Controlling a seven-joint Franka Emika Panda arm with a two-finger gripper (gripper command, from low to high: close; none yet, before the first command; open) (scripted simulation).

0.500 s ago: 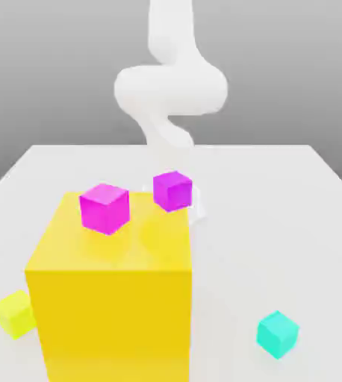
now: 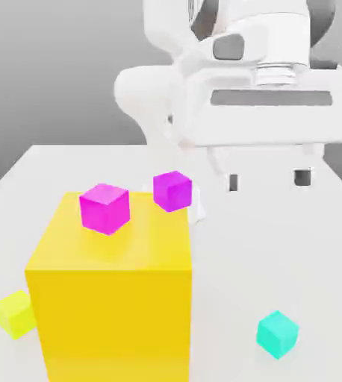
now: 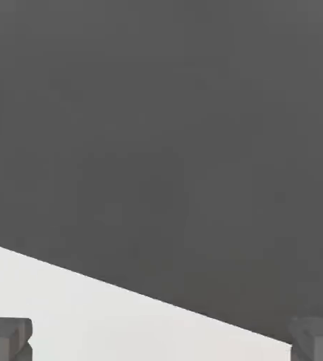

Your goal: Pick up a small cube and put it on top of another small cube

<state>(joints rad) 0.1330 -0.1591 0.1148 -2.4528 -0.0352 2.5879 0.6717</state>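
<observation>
Gripper (image 2: 267,180) hung above tabletop (image 2: 278,246), fingers spread wide, nothing held. One small cyan cube (image 2: 278,333) near front edge. Two magenta cubes (image 2: 104,207), one big yellow block (image 2: 114,298), one yellow-green cube (image 2: 15,313).

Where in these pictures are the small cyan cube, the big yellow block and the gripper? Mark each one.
small cyan cube (image 2: 278,333): exterior view, middle of its visible faces.
big yellow block (image 2: 114,321): exterior view, its front face.
gripper (image 2: 267,180): exterior view, midway between its two open fingertips, above the table.
</observation>
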